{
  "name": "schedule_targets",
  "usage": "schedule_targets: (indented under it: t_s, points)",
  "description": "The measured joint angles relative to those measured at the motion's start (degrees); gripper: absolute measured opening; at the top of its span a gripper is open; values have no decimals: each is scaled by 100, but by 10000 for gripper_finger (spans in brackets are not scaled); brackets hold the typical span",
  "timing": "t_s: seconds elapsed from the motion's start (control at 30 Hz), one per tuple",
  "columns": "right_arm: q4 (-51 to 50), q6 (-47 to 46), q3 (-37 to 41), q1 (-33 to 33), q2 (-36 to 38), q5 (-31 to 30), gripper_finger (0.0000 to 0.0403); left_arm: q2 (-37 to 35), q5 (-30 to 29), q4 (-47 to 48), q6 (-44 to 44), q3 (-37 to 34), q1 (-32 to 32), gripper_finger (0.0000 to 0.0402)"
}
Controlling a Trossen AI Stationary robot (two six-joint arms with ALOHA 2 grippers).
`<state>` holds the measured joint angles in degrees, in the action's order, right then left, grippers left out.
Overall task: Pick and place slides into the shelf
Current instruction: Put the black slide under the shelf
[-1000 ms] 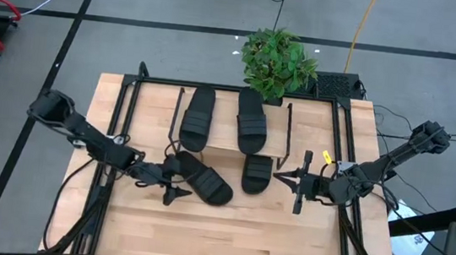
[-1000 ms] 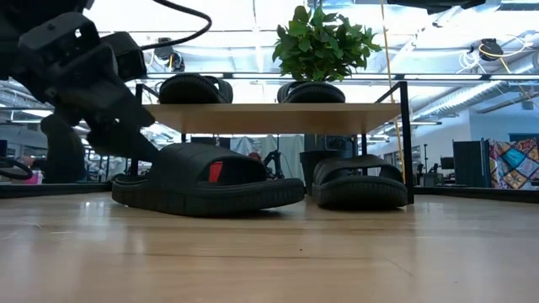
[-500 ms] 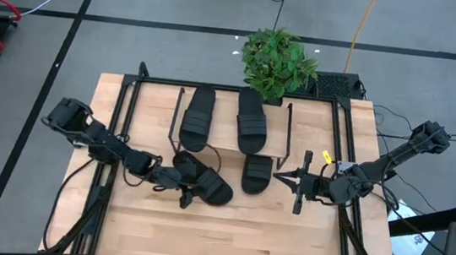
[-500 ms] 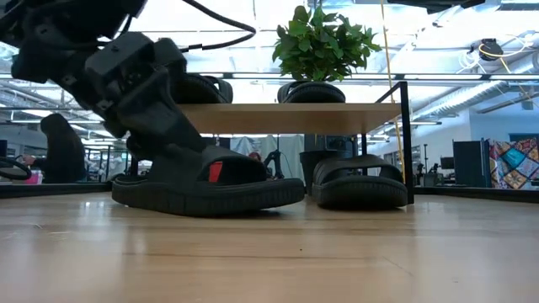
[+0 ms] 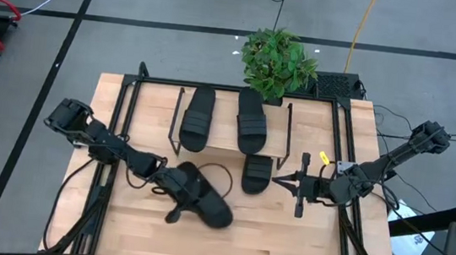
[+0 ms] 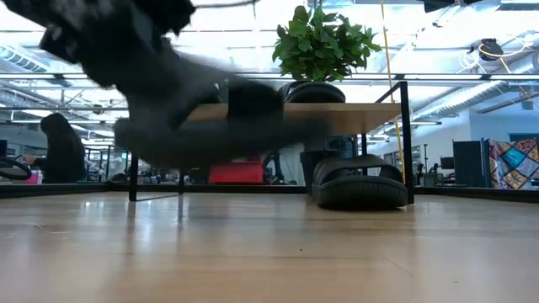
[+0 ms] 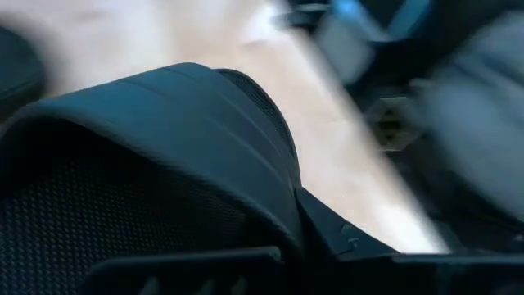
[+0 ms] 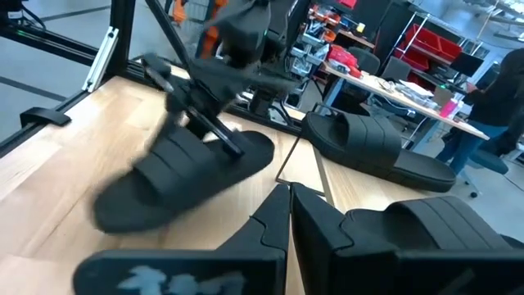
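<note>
Slide (image 5: 201,198) raised off the tabletop (image 5: 284,244) by the left claw (image 5: 169,186).
A second ago it lay flat; now it hangs clamped in the claw, ready for the shelf (image 5: 222,147), where two slides sit on top. Right claw (image 5: 294,184), fingers together, waits beside the lower slide (image 5: 256,172).

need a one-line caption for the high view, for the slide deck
Left claw grips a slide above the table; two slides sit atop the shelf, right claw waits.
</note>
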<state>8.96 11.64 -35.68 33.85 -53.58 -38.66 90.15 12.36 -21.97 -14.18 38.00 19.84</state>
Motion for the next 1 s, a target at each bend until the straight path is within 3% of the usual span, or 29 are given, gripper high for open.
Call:
schedule_targets:
  t_s: [0.2,0.43,0.7,1.0]
  points:
    - [13,0,0,0,0,0,6,-8,1985,177,483,453,-279,3]
    - [11,-2,0,0,0,-1,6,138,2975,938,352,538,-755,2]
    - [-16,-2,0,0,0,-2,6,735,3564,999,463,540,-998,1]
    - [-16,-2,0,0,0,-2,6,1213,3234,951,698,547,-1161,2]
